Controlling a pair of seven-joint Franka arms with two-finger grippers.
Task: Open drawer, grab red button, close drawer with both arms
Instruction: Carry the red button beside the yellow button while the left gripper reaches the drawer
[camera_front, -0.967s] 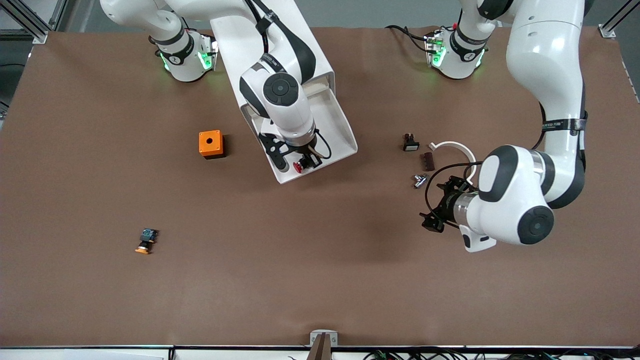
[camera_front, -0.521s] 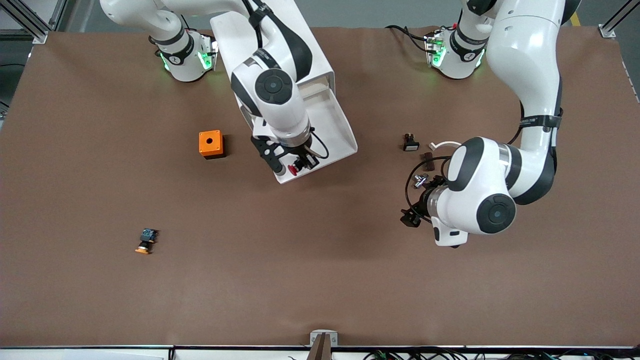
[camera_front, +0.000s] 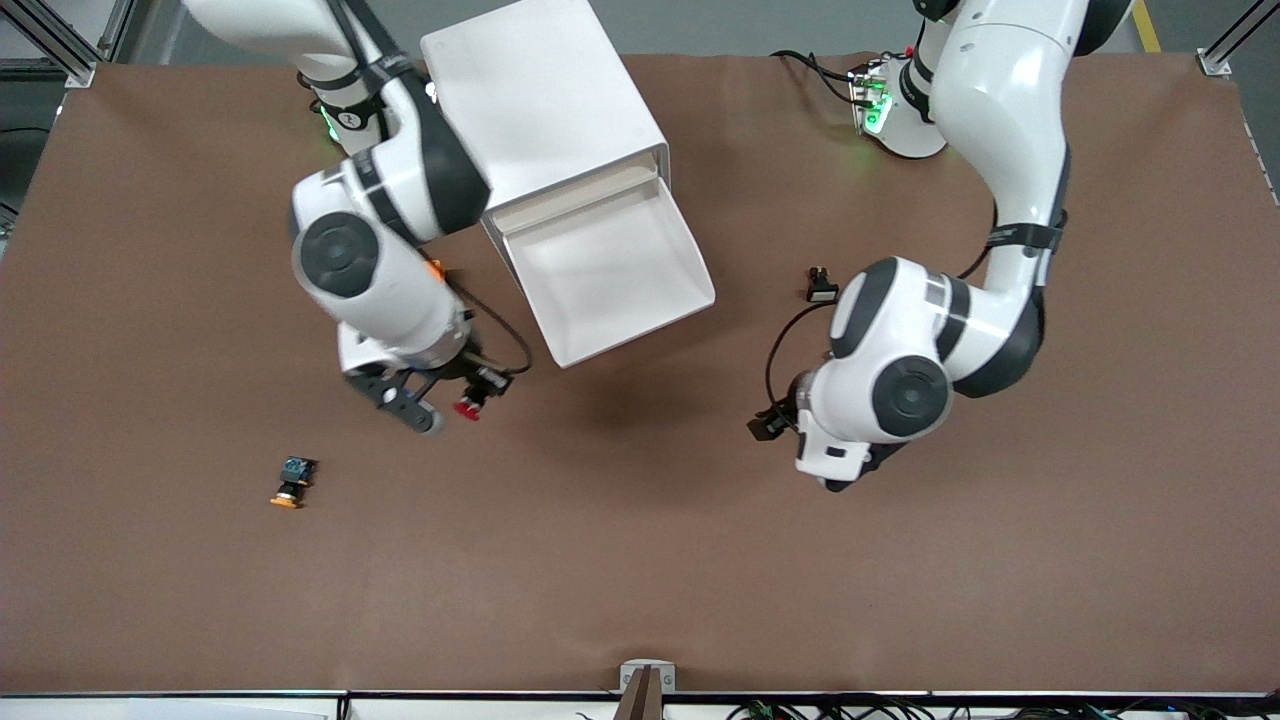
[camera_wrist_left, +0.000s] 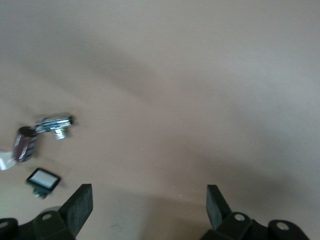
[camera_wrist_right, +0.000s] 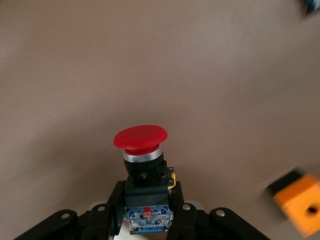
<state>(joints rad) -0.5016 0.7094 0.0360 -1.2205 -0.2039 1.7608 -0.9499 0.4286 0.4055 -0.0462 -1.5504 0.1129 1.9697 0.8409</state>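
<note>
I count two arms, each with one claw: the right claw (camera_front: 452, 408) and the left claw (camera_wrist_left: 150, 210). One cabinet (camera_front: 540, 100), one drawer (camera_front: 610, 270) showing. Two buttons: one red-capped button (camera_wrist_right: 140, 138), one orange-capped button (camera_front: 290, 484). One orange cube (camera_wrist_right: 299, 201).

The open drawer (camera_front: 610, 275) juts from the cabinet (camera_front: 540, 95) at upper centre of the frame, blocking passage there. Bare tabletop (camera_front: 640, 560) fills the lower half, broken only by an orange-capped button (camera_front: 291, 482) at lower left. Small parts (camera_wrist_left: 45, 145) crowd beside the left end effector (camera_front: 765, 425).
</note>
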